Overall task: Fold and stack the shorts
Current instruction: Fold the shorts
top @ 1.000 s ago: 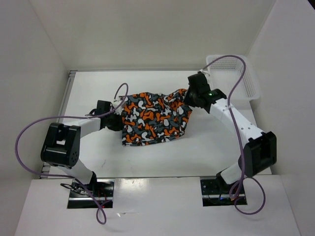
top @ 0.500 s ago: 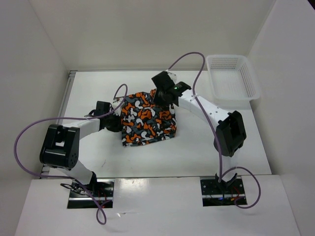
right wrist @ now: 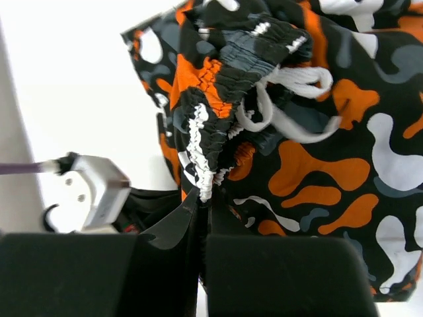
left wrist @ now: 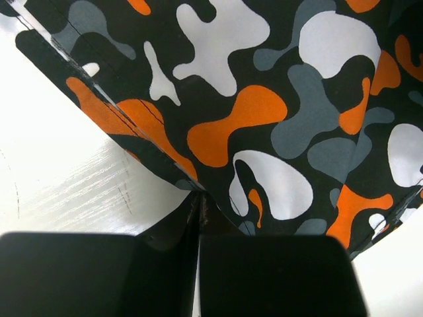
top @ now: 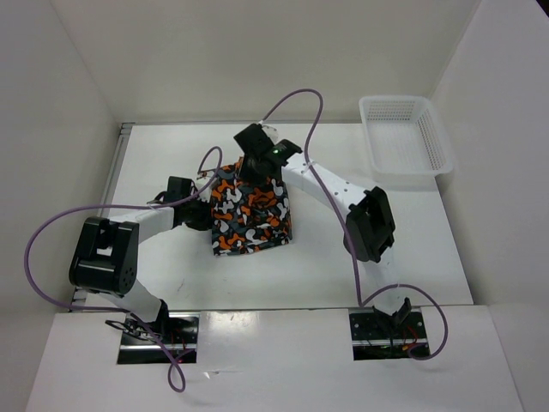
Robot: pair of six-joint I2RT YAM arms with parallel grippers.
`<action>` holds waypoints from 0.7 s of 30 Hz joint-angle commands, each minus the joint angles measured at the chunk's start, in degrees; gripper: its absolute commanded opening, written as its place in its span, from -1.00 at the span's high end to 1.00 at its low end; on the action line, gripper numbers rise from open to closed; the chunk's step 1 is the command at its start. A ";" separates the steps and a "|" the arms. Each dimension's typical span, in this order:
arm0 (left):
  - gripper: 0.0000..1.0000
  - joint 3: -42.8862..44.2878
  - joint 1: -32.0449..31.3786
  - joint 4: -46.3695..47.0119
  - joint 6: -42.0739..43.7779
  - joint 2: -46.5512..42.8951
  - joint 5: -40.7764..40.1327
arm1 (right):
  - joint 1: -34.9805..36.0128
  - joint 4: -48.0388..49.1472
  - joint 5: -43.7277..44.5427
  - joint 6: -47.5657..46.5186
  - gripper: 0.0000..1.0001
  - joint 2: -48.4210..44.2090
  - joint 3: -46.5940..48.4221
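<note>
Table (top: 360,257), white and walled on three sides, takes up most of the overhead view. The left arm (top: 137,223) lies low along the table's left side, forearm pointing right. The right arm (top: 330,184) reaches from its base diagonally across to the far middle of the table.

The shorts (top: 250,210) sit a little left of the table's centre, between the two wrists. They are bunched into a rough upright rectangle, with the orange, black, grey and white print facing up. Their lower part rests on the table and the top edge is gathered up.

The basket (top: 403,133) stands at the far right corner, well apart from the shorts.

The left gripper (left wrist: 199,198) meets the left edge of the shorts. Its fingers are pressed together and the tips are tucked under a fold of the cloth, apparently pinching it. The right gripper (right wrist: 203,195) is at the top edge of the shorts, fingers pressed together on the waistband (right wrist: 225,66), which bunches up from the tips.

A white drawstring (right wrist: 291,99) loops loosely out of the waistband over the cloth.
</note>
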 commanded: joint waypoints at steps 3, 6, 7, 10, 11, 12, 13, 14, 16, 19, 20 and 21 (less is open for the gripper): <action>1.00 -0.14 -0.16 -1.77 0.32 -0.65 0.74 | 0.38 0.35 -1.37 -1.15 0.91 1.00 0.76; 1.00 -0.13 -0.16 -1.77 0.32 -0.65 0.74 | 0.90 6.58 -6.65 -2.47 0.77 -0.23 -1.71; 1.00 -0.13 -0.16 -1.77 0.32 -0.65 0.74 | 0.90 7.82 -7.26 -2.47 0.74 -0.23 -2.23; 1.00 -0.13 -0.16 -1.77 0.32 -0.65 0.74 | 0.90 10.28 -11.64 -4.66 0.36 -0.23 -3.46; 1.00 -0.13 -0.16 -2.29 0.32 -0.65 0.74 | 0.90 13.33 -15.40 -5.28 0.03 -0.75 -3.47; 1.00 -0.13 -0.16 -2.30 0.32 -0.65 0.74 | 0.90 15.02 -18.05 -7.46 -0.05 -0.76 -4.17; 1.00 -0.13 -0.16 -2.30 0.32 -0.65 0.74 | 0.90 16.43 -20.78 -8.35 -0.14 -0.76 -3.65; 1.00 -0.13 -0.16 -2.30 0.32 -0.65 0.74 | 0.90 14.96 -21.67 -8.36 -0.20 -0.76 -2.25; 1.00 0.39 -0.16 -2.91 0.32 -0.65 0.74 | 0.90 14.16 -22.73 -9.86 -0.24 0.12 -1.18; 1.00 0.40 -0.16 -3.70 0.32 -1.79 0.22 | -0.76 19.49 -21.95 -9.16 -0.20 -4.87 -7.66; 1.00 1.01 0.45 -3.70 0.32 -2.31 0.22 | -1.37 21.00 -20.99 -8.54 -0.14 -6.89 -10.39; 1.00 1.53 0.45 -4.58 0.32 -2.32 -0.39 | -2.08 21.97 -18.72 -8.54 0.10 -8.91 -12.94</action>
